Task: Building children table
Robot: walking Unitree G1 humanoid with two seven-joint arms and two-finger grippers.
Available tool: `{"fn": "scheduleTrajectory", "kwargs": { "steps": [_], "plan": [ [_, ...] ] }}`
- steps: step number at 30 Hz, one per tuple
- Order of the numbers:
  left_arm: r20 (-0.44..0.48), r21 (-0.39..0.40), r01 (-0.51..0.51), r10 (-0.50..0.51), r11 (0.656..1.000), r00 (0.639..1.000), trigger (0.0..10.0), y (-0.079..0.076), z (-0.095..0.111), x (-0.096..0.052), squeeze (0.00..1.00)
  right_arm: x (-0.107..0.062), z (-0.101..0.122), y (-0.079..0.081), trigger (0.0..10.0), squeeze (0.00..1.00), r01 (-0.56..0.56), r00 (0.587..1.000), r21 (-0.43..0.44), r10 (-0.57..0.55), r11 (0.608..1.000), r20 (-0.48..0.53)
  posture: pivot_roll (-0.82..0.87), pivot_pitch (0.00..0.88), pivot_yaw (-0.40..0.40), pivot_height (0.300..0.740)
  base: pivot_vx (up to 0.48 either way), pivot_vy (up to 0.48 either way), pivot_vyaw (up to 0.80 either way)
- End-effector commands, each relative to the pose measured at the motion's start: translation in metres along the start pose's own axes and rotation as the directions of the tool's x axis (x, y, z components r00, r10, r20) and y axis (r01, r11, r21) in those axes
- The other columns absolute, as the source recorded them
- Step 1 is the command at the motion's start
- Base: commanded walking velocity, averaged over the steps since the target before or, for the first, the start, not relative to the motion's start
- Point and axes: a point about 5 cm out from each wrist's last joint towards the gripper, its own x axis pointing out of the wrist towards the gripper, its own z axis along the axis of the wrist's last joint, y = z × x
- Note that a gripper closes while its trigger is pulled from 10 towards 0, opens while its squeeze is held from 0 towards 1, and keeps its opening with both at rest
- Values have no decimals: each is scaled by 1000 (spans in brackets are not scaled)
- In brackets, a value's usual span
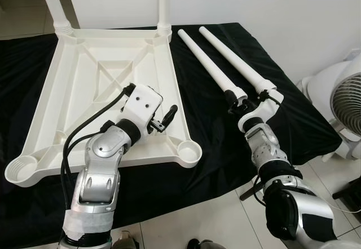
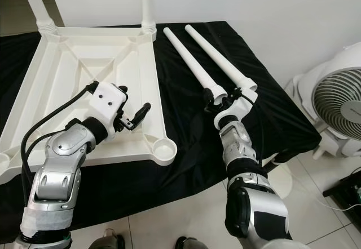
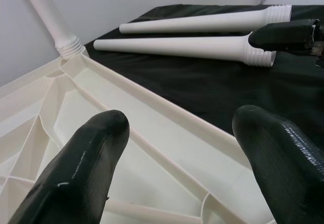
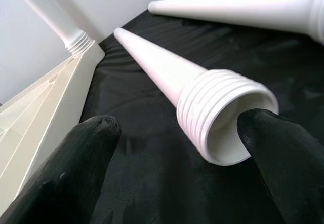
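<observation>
- The children's table top [image 1: 107, 85] lies upside down on the black-draped tabletop [image 1: 214, 130], ribbed underside facing up, filling the left half of what's before the robot.
- Two legs already stand screwed into the far corner sockets: one at about 11 o'clock [image 1: 53, 4], the other at about 12 o'clock [image 1: 163, 4]. By my reckoning that is half the job done.
- The two near corner sockets, at 8 o'clock [image 1: 21, 170] and at 6 o'clock [image 1: 189, 147], sit empty.
- Two loose legs lie side by side on the cloth toward 1 o'clock, threaded ends nearest the robot: the inner leg [image 1: 206, 60] and the outer leg [image 1: 234, 57].
- The right tool [image 4: 174, 163] has its fingers spread wide, one outside the inner leg's threaded end and the other at its open mouth, not yet closed on it; one fingertip [image 4: 281, 148] is just beside the rim.
- The left tool [image 1: 164, 119] hovers over the table top's right rail, fingers apart and holding nothing.
- Left to do: lift each loose leg and screw it into a near socket, then turn the table upright.
</observation>
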Motion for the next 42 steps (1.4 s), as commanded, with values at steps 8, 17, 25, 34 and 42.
{"fn": "scheduleTrajectory", "kwargs": {
  "steps": [8,17,25,34,42],
  "plan": [
    [-24,25,-74,74,997,997,10000,1,2,-8,0,7,3,5,10000,0,-19,1000,32,19,999,-1,247,156,-29,740,0,0,0],
    [-38,36,-79,81,996,996,10000,1,4,-10,0,15,5,15,10000,0,-57,998,81,58,995,-9,260,161,-19,740,0,0,0],
    [-41,37,-73,74,997,996,10000,-2,6,-11,0,19,9,21,10000,0,-96,995,105,98,990,-17,263,171,-8,740,0,0,0],
    [-54,40,-61,63,997,997,10000,-6,6,-13,0,20,9,20,0,0,-107,993,121,112,987,-36,268,180,-3,740,0,0,0],
    [-60,33,-56,58,998,997,10000,-9,6,-14,0,18,10,18,0,0,-128,991,70,131,989,-41,257,175,-2,740,0,0,0]
  ]
}}
